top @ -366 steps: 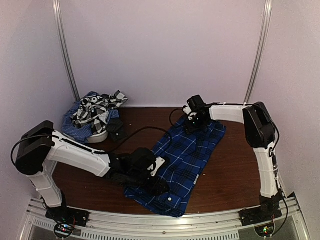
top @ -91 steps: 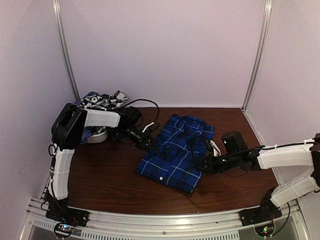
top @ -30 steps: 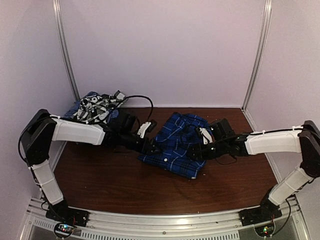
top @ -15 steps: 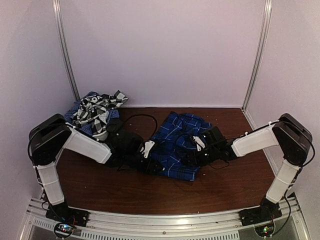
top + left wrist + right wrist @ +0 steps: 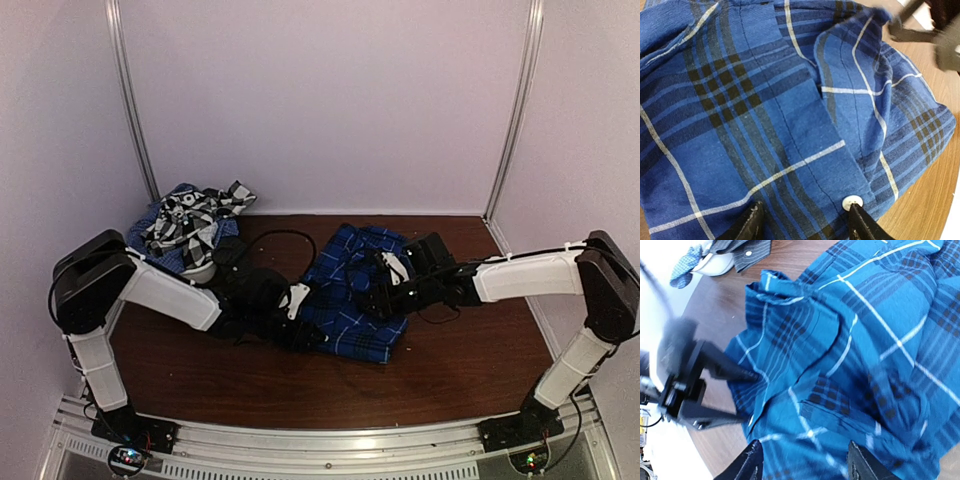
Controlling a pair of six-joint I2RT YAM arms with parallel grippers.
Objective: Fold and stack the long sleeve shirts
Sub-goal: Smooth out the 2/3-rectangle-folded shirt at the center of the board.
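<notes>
blue plaid shirt (image 5: 345,285) | bunched on table (image 5: 450,370) | long axis near-far

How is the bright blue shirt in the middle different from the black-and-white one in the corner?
The royal-blue plaid cloth shirt has thin white lines; the black-and-white plaid cloth shirt has bold dark and white squares. The blue one lies fairly flat, partly folded, in the middle; the black-and-white one is crumpled up in the far left corner. Both are plaid.

Soft, matt woven cloth for the royal-blue plaid shirt (image 5: 765,115), creased; glossy white plastic for its button (image 5: 852,202); smooth, faintly shiny wood-grain for the table (image 5: 450,370).
</notes>
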